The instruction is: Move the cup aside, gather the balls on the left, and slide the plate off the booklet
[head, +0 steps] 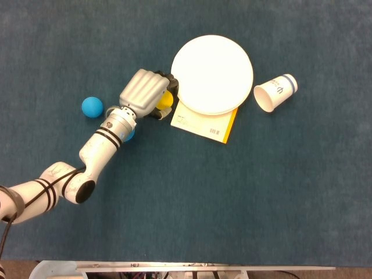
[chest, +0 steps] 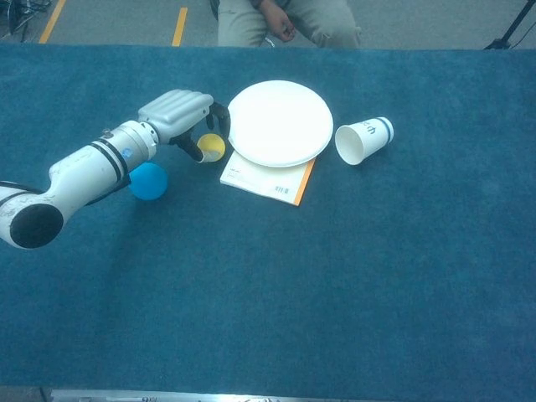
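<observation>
A yellow ball (head: pixel 167 100) (chest: pixel 211 147) lies just left of the booklet. My left hand (head: pixel 145 93) (chest: pixel 180 113) reaches over it from the left, fingers curled down around it. The white plate (head: pixel 213 74) (chest: pixel 280 123) rests on the upper part of the yellow-edged booklet (head: pixel 203 125) (chest: pixel 266 180). To the plate's right, the paper cup (head: pixel 274 93) (chest: pixel 363 141) lies on its side, mouth toward the plate. One blue ball (head: pixel 92 107) sits left of the hand. A second blue ball (head: pixel 129 135) (chest: pixel 148 180) is partly hidden by my left wrist. My right hand shows in neither view.
The blue table cloth (head: pixel 232 203) stretches wide in front of and to the right of the objects. A seated person (chest: pixel 289 21) is beyond the table's far edge, behind the plate.
</observation>
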You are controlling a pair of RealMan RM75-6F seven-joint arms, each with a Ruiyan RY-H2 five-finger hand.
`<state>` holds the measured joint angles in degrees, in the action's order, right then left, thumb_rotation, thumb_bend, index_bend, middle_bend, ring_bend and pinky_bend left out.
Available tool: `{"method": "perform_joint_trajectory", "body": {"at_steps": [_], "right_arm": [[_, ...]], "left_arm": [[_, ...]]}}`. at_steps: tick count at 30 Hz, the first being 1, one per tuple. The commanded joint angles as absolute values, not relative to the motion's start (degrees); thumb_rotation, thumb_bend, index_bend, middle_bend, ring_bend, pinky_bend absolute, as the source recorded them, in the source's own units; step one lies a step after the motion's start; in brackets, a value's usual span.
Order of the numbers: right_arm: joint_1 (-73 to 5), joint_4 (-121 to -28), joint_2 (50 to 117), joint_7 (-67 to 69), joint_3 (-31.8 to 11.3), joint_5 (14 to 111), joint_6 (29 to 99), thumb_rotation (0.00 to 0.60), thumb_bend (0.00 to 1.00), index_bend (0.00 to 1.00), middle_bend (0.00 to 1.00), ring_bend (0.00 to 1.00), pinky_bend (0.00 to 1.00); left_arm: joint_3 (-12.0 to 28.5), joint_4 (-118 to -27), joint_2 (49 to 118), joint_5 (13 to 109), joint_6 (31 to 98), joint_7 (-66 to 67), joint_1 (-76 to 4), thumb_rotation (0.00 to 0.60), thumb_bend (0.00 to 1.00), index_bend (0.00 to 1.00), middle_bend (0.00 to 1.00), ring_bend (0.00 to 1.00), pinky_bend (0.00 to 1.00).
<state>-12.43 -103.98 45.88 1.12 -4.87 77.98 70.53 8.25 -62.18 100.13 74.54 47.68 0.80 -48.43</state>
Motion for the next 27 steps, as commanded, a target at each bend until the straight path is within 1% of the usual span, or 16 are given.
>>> {"method": "perform_joint_trajectory", "body": {"at_steps": [1,11,18,25,27], "right_arm": [[-12.4,-104.0,45.9,1.2,-4.9,78.0,70.6,0.6,0.17,0.28,0.39,0.36,0.59],[-12.2,-103.9,46.0,1.5,-4.8,78.3,70.9,0.6,0.17,0.28,0.39,0.36,0.59],[-12.0,-103.9,45.9,1.9,-4.8,78.7,71.3,0.6,0.17,0.28,0.39,0.36,0.59],[-11.8,-104.1,45.8,2.1,-4.8,79.2,71.7,0.6,0.17,0.28,0.39,0.36,0.59],[-11.8,-104.3,45.8,2.0,-4.8,79.4,71.8,0.6,0.17,0.28,0.39,0.36,0.59]], "left_arm": [[8.0,-62.9,98.9,74.7,47.4,1.1,-48.2,0.6,0.28,0.46,0.39,0.37,0.61],[7.2,-63.6,96.3,73.8,46.8,3.1,-47.2,0.6,0.28,0.46,0.39,0.37,0.61],[7.3,-64.9,92.0,72.4,46.4,7.0,-46.8,0.6,0.28,0.47,0.39,0.37,0.61],[8.7,-68.5,87.8,69.9,47.5,9.9,-46.1,0.6,0.28,0.47,0.39,0.36,0.61],[9.5,-70.8,86.8,68.5,47.9,10.4,-45.9,0.6,0.28,0.45,0.38,0.35,0.58]]}}
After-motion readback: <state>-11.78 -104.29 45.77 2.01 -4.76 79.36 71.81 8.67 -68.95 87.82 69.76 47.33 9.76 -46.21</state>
